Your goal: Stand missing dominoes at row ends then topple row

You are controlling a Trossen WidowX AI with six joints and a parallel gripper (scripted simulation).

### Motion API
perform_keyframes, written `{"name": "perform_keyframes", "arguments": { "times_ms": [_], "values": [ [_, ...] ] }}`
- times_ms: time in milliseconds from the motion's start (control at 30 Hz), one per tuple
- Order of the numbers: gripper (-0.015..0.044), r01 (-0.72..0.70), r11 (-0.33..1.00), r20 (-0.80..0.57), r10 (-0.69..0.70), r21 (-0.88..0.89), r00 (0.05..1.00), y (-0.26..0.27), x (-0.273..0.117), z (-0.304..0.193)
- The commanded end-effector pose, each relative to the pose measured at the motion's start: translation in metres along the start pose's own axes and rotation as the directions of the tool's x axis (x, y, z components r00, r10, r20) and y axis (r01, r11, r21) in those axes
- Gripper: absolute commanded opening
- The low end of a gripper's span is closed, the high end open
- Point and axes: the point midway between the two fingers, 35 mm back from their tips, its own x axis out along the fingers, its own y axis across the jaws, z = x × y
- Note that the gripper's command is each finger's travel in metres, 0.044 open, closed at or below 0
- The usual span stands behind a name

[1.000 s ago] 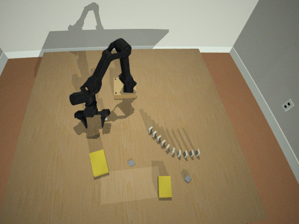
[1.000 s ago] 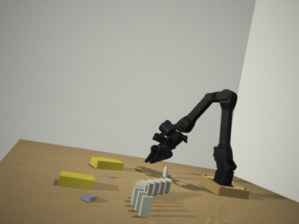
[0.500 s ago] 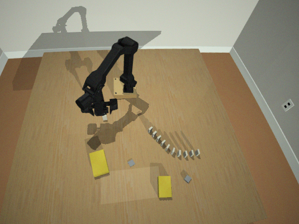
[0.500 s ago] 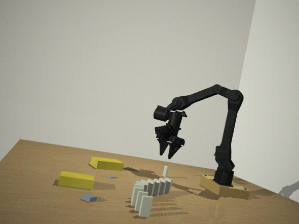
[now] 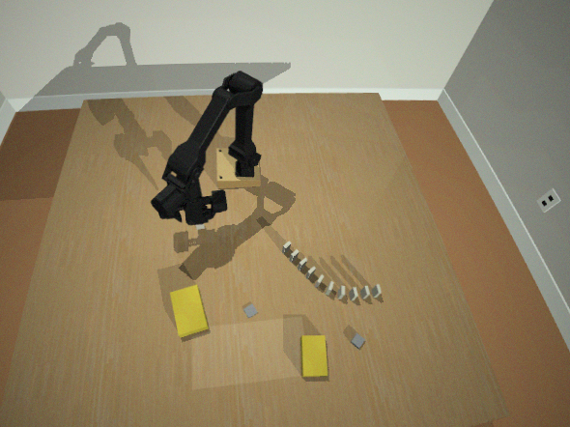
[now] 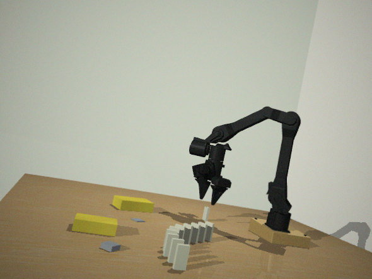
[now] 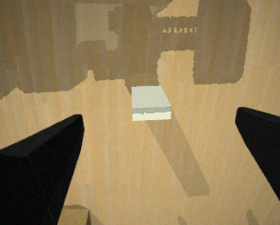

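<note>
two yellow blocks are seen lying on the wooden table (image 5: 411,241) (image 6: 47,195) (image 7: 102,167). in the top view, the left yellow block (image 5: 189,311) (image 6: 135,205) is set slightly askew, and the right yellow block (image 5: 314,355) (image 6: 94,225) is placed well apart from it. one small grey piece (image 5: 249,310) (image 6: 137,220) is laid flat between them; another grey piece (image 5: 357,340) (image 6: 110,246) is found near the right block. a two-holed outlet (image 5: 549,200) is mounted on the grey side wall (image 5: 522,92), and the pale back wall (image 5: 338,19) is edged by a white baseboard (image 5: 338,94).
</note>
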Motion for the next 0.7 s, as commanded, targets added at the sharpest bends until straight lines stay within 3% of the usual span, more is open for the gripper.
{"name": "perform_keyframes", "arguments": {
  "times_ms": [0, 467, 667],
  "values": [
    [0.0440, -0.009, 1.000, -0.016, 0.009, 0.003, 1.000, 0.003, 0.027, -0.005],
    [0.0440, -0.010, 1.000, -0.016, 0.010, 0.003, 1.000, 0.004, 0.043, -0.005],
    [0.0282, -0.010, 1.000, -0.016, 0.010, 0.003, 1.000, 0.004, 0.043, -0.005]
  ]
}}
